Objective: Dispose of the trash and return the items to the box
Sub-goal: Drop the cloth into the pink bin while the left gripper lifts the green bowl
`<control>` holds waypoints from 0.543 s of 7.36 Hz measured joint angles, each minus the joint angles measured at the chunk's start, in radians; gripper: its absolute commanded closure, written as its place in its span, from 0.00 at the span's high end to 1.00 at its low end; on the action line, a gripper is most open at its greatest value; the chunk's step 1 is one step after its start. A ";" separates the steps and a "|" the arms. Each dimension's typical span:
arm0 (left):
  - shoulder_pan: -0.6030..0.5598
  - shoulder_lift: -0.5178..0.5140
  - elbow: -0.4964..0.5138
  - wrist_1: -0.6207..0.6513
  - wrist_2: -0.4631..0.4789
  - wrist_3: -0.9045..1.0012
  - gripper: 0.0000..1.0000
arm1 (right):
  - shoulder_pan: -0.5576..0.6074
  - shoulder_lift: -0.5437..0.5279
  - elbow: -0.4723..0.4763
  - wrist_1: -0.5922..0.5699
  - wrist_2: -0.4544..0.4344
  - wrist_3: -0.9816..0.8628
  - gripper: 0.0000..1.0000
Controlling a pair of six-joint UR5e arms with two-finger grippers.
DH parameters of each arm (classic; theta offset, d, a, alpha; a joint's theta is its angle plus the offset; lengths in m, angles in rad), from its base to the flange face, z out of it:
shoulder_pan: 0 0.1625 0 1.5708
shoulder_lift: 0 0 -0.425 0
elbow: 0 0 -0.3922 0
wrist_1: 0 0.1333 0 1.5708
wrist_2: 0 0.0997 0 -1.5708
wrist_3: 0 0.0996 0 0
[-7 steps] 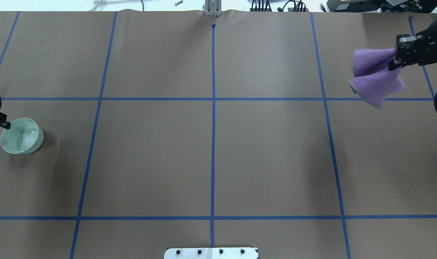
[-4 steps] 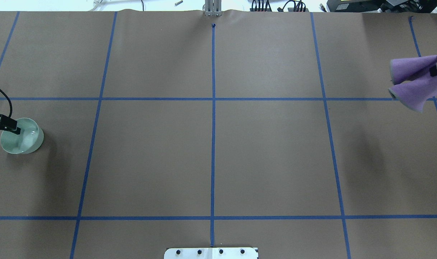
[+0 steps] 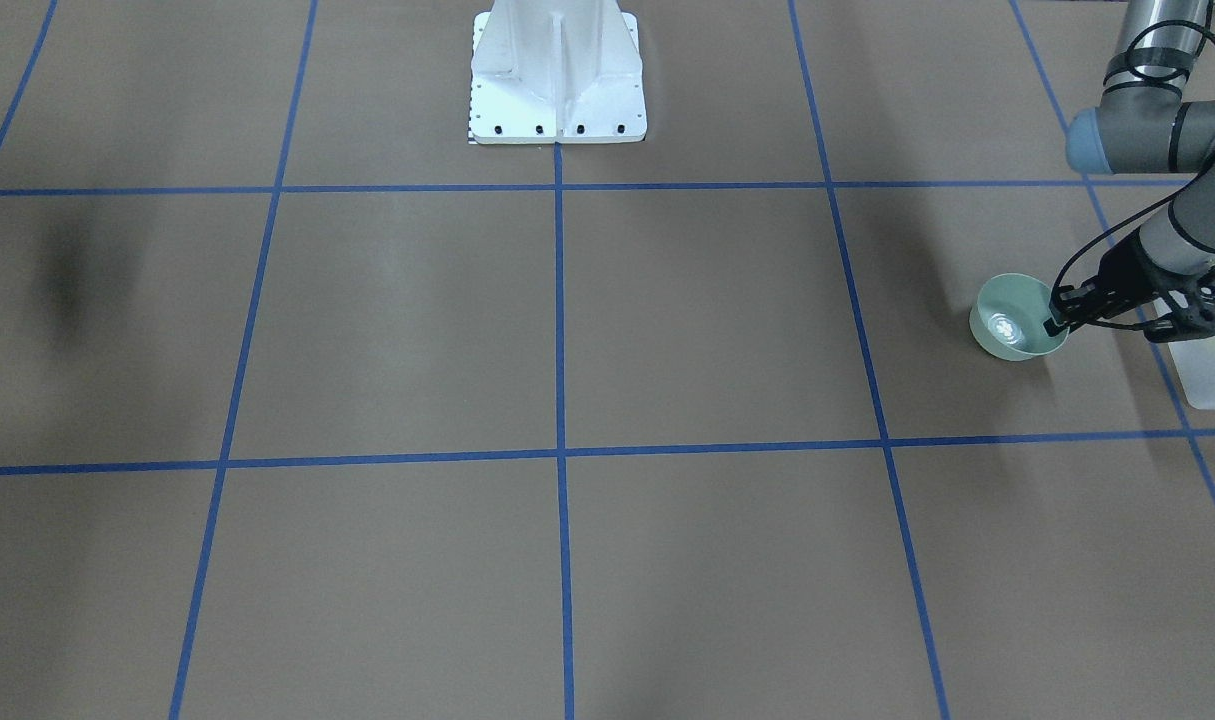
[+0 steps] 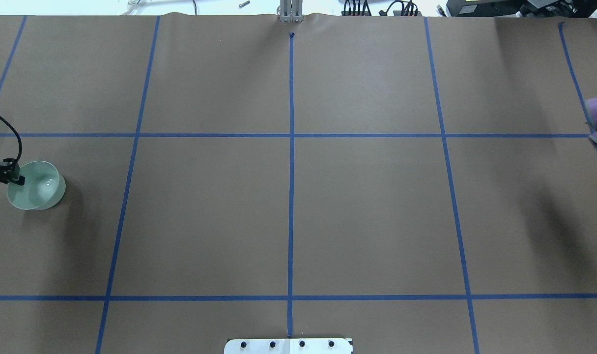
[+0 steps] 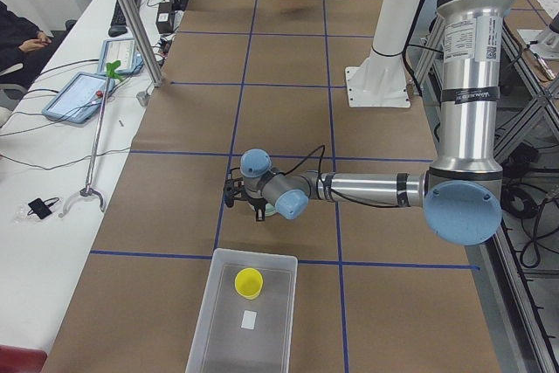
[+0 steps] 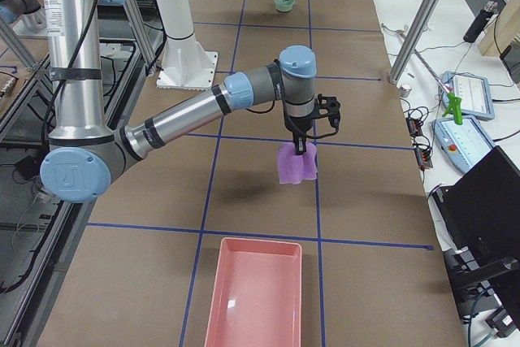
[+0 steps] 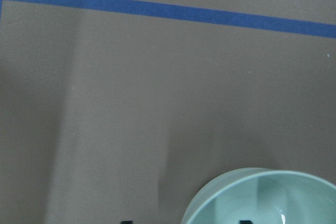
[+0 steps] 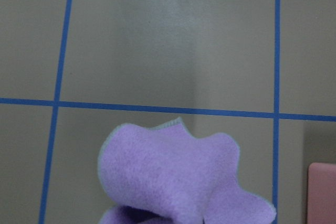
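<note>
The left gripper [image 3: 1055, 322] is placed at the rim of a pale green bowl [image 3: 1007, 325]. In the left wrist view its two fingertips [image 7: 242, 222] are seen apart, one outside the bowl's wall and one inside, so the jaws are judged to be open astride the rim and not yet clamped.

The box [image 5: 223, 338] lies near and behind this gripper, on its wrist side. The yellow cup [image 5: 248, 282] is already standing in it.

The step in hand is taken to be the pinch on the bowl. It is done well if:
- the fingers are sunk well down the wall before they are closed;
- the grip is taken square to the rim, since a glossy curved wall is likely to slip or twist;
- the bowl is raised clear of the table [image 4: 367, 211] before it is swung back;
- the bowl is set down beside the cup, not on it.

A purple cloth [image 6: 296, 165] hangs above the table from the right gripper [image 6: 304, 145]. Its jaws are closed on the cloth. A pink tray [image 6: 256, 306] lies ahead of that gripper and is probably where the cloth is meant to go.

No brand or writing can be read. A small white label [image 5: 249, 319] is seen in the box, but it is too small to make out.
</note>
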 measured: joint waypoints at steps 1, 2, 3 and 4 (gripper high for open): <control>-0.004 -0.007 -0.007 0.009 -0.050 -0.003 0.00 | 0.049 -0.011 -0.040 0.002 -0.015 -0.091 0.00; -0.022 -0.018 -0.024 0.038 -0.117 -0.005 0.00 | 0.114 -0.015 -0.095 0.005 -0.029 -0.205 0.00; -0.048 -0.027 -0.067 0.102 -0.163 -0.005 0.00 | 0.182 -0.016 -0.150 0.007 -0.038 -0.313 0.00; -0.065 -0.035 -0.144 0.213 -0.187 -0.004 0.00 | 0.241 -0.016 -0.207 0.010 -0.042 -0.402 0.00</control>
